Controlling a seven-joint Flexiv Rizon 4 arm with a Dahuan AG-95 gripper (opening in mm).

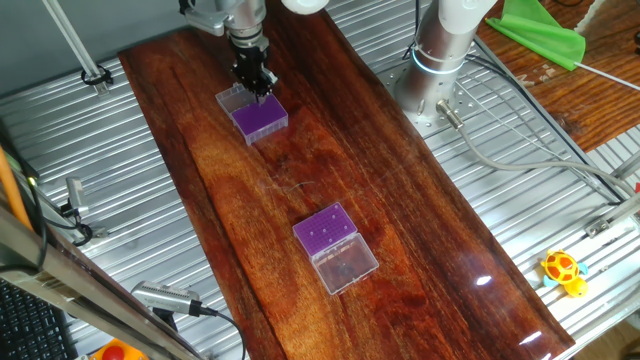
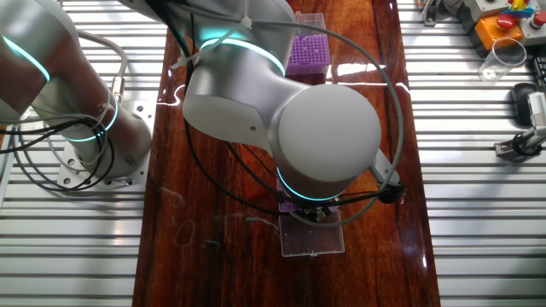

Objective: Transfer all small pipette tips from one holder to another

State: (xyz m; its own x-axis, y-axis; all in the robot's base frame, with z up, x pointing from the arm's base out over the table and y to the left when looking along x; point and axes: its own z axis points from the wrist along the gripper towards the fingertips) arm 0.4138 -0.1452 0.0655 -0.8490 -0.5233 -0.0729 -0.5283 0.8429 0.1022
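Two clear holders with purple inserts stand on the wooden board. The far holder (image 1: 260,117) sits directly under my gripper (image 1: 259,92), whose dark fingers reach down to the back edge of its purple insert, beside the open clear lid (image 1: 231,98). The near holder (image 1: 327,232) shows small pipette tips (image 1: 322,236) as a few light specks on its insert. In the other fixed view the arm's body hides the gripper; only the clear lid (image 2: 312,237) of the holder beneath it shows, and the second holder (image 2: 307,51) stands at the top. The gap between the fingers is too small to judge.
The arm's base (image 1: 437,60) and cables (image 1: 520,150) stand on the slatted metal table (image 1: 120,200) right of the board. A yellow toy (image 1: 563,270) lies at the right edge and green cloth (image 1: 545,30) at the top right. A metal rod (image 1: 75,45) stands at the far left.
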